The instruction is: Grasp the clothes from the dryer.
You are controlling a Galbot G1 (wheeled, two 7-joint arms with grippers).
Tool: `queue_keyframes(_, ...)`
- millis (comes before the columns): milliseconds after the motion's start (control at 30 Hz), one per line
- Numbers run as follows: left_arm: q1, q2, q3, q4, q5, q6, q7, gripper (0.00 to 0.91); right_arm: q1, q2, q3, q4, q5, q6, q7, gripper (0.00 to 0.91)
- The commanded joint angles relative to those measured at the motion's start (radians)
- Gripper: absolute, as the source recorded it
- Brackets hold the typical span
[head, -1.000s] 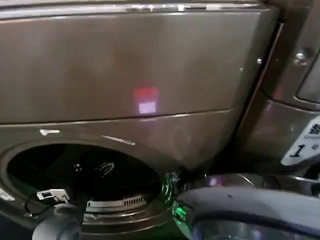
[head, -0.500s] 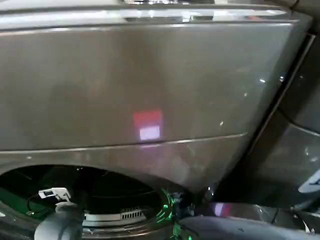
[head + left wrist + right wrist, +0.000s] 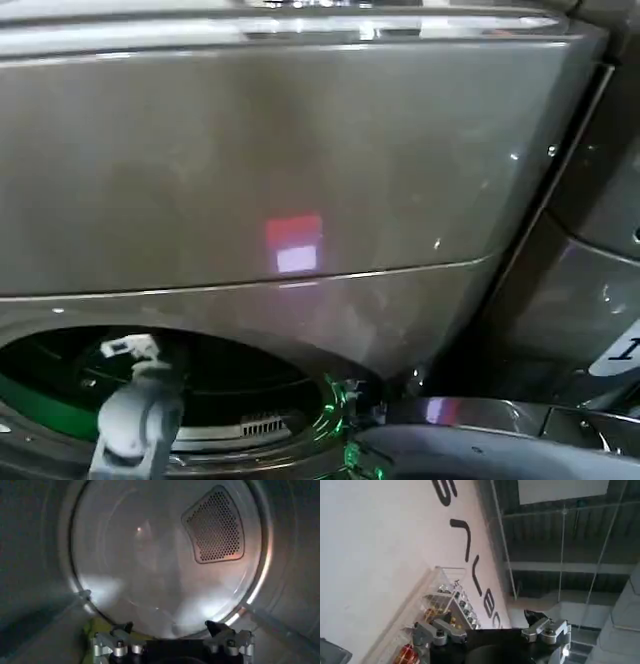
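Inside the dryer (image 3: 300, 150) drum, your left end effector (image 3: 170, 630) hangs spread because the clothes (image 3: 97, 627) lie just beneath its finger; your right end effector (image 3: 492, 627), spread, idles outside.

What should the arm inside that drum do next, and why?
Probably ease the left gripper down and slightly forward onto the clothes. Its jaws stand open inside the dryer, and a bit of lime fabric peeks out just beside one jaw, not yet between them. The right gripper waits outside.
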Motion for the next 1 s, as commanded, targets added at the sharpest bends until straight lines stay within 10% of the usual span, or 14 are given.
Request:
queue_keyframes(33, -0.11, -0.012, 0.01, 0.167, 0.005, 0.004, 0.008, 0.907, 0.003, -0.001, -0.006, 0.001, 0.0, 0.0, 0.0, 0.907)
queue_keyframes(667, -0.24, 0.042, 0.15, 0.312, 0.181, 0.124, 0.432, 0.907, 0.002, 0.001, -0.004, 0.005, 0.002, -0.002, -0.002, 0.907)
queue_keyframes(1000, -0.335, 0.079, 0.29, 0.446, 0.272, 0.021, 0.73, 0.907, 0.002, 0.014, -0.003, 0.007, -0.001, -0.002, -0.004, 0.907)
